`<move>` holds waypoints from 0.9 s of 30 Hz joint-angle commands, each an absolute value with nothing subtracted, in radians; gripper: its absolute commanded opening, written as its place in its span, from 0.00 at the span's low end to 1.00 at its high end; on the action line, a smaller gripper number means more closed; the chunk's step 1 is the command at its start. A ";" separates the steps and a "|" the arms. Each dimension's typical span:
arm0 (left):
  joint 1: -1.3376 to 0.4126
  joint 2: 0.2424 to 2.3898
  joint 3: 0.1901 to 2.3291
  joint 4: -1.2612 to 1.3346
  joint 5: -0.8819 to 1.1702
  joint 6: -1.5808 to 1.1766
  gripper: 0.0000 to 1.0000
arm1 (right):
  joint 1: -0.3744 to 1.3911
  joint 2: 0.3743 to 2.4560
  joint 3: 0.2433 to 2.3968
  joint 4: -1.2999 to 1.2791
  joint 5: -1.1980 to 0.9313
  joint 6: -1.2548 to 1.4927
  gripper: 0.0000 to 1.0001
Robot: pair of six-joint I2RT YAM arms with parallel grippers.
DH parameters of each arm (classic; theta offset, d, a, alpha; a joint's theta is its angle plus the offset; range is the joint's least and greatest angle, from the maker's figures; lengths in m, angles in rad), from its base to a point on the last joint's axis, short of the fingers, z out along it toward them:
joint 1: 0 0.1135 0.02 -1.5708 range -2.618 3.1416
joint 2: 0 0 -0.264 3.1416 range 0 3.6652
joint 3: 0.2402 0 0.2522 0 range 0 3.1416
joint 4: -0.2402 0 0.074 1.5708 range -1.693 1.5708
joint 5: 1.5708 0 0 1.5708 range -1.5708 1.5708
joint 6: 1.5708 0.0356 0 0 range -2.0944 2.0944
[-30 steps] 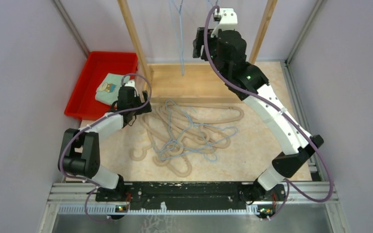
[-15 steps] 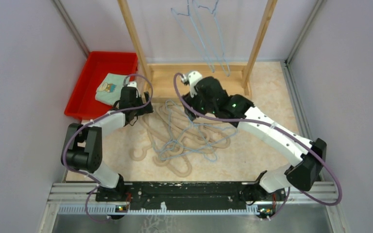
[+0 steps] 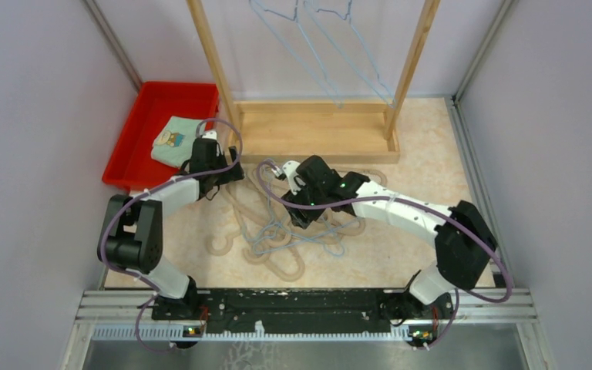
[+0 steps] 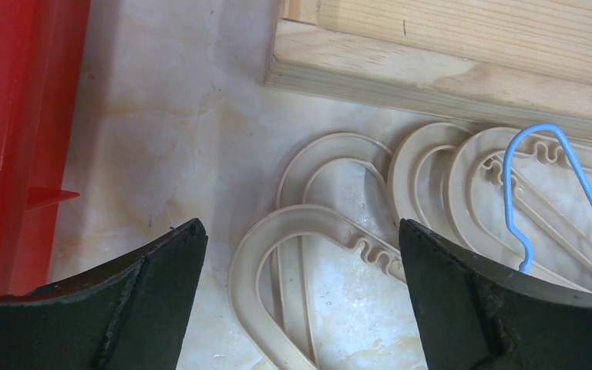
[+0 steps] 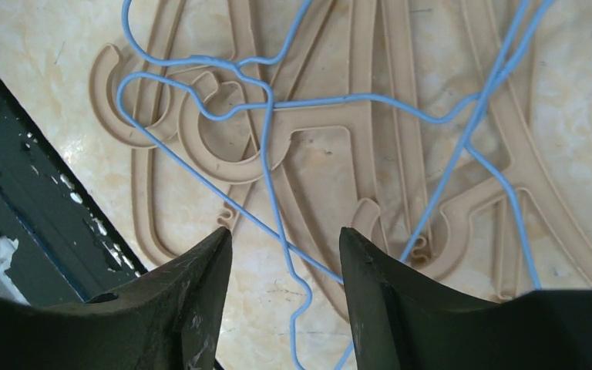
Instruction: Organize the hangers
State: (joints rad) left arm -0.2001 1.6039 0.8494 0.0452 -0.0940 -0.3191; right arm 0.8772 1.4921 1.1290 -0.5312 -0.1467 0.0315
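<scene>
A tangled pile of beige hangers (image 3: 277, 202) and light-blue wire hangers (image 3: 331, 239) lies on the table's middle. Two blue wire hangers (image 3: 331, 54) hang on the rack. My left gripper (image 3: 220, 176) is open and empty, low over the pile's left end. In the left wrist view (image 4: 301, 229) a beige hanger's rounded end (image 4: 250, 254) lies between the fingers, with a blue hook (image 4: 515, 166) to the right. My right gripper (image 3: 303, 217) is open and empty above the pile's middle. In the right wrist view (image 5: 285, 235) a blue wire (image 5: 270, 185) crosses beige hangers (image 5: 331, 162) between the jaws.
A red tray (image 3: 135, 139) with a folded cloth (image 3: 171, 139) stands at the back left. The wooden rack's base (image 3: 316, 131) and two posts (image 3: 212, 62) stand behind the pile. A black rail (image 3: 293, 301) runs along the near edge. Walls close both sides.
My right arm has come down from the rack's top to just over the pile. Two blue wire hangers now hang and swing on the rack. The left arm has not moved.
</scene>
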 commanded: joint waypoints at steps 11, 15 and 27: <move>-0.192 1.517 0.767 0.038 -0.116 -0.334 1.00 | 0.902 1.608 1.037 -0.367 -0.314 0.028 0.48; -0.190 1.498 0.744 0.042 -0.121 -0.338 1.00 | 0.903 1.631 1.021 -0.362 -0.314 0.025 0.46; -0.189 1.467 0.728 0.031 -0.126 -0.338 1.00 | 0.904 1.726 1.030 -0.292 -0.270 0.062 0.41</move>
